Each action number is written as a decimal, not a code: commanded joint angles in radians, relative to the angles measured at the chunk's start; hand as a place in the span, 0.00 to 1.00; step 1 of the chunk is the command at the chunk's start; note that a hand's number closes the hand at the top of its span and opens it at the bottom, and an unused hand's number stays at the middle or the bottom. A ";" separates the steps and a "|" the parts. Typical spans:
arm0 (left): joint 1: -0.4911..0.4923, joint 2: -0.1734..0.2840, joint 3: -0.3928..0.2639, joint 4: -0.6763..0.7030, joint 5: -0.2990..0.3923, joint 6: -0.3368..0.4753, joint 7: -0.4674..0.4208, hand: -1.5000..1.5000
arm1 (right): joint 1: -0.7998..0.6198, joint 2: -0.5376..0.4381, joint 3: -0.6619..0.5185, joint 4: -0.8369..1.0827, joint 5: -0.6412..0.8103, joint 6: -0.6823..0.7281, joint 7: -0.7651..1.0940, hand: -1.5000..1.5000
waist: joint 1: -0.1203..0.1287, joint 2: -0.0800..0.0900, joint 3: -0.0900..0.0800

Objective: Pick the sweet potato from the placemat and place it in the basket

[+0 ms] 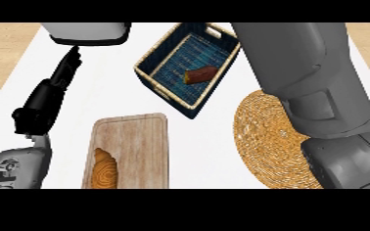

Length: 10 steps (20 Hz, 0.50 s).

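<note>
Head view | sweet potato (200, 74) inside basket (160, 85) | placemat (271, 144) bare

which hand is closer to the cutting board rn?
Left. The left hand sits just off the cutting board's left edge, fingers pointing up the counter. The right hand isn't visible; only its forearm shows, right of the board, above the placemat.

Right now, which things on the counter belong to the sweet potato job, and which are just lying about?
Job: orange-brown sweet potato, lying in the dark blue woven basket; round woven straw placemat.

Lying about: pale wooden cutting board; golden croissant on it; grey appliance.
</note>
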 commanded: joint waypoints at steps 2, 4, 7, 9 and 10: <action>0.025 -0.038 -0.038 -0.078 -0.011 0.012 0.054 0.50 | -0.020 0.030 -0.045 0.035 -0.054 0.028 0.048 0.00 | 0.004 -0.003 0.001; -0.011 -0.001 0.012 0.030 -0.005 0.002 -0.017 0.50 | 0.019 0.009 -0.053 0.016 -0.073 0.027 -0.004 0.00 | -0.007 -0.001 0.000; 0.033 0.016 0.023 -0.044 0.024 -0.031 0.017 0.50 | 0.014 0.000 -0.078 0.009 -0.098 0.003 -0.011 0.00 | 0.001 -0.003 0.001; -0.002 -0.006 -0.005 -0.062 -0.002 -0.007 0.063 0.50 | 0.024 0.031 -0.071 -0.011 -0.079 -0.112 -0.030 0.00 | 0.001 -0.002 0.001; -0.018 -0.003 0.011 -0.010 0.014 -0.017 0.029 0.50 | -0.019 0.068 -0.076 -0.020 -0.086 -0.134 0.005 0.00 | 0.000 -0.001 0.000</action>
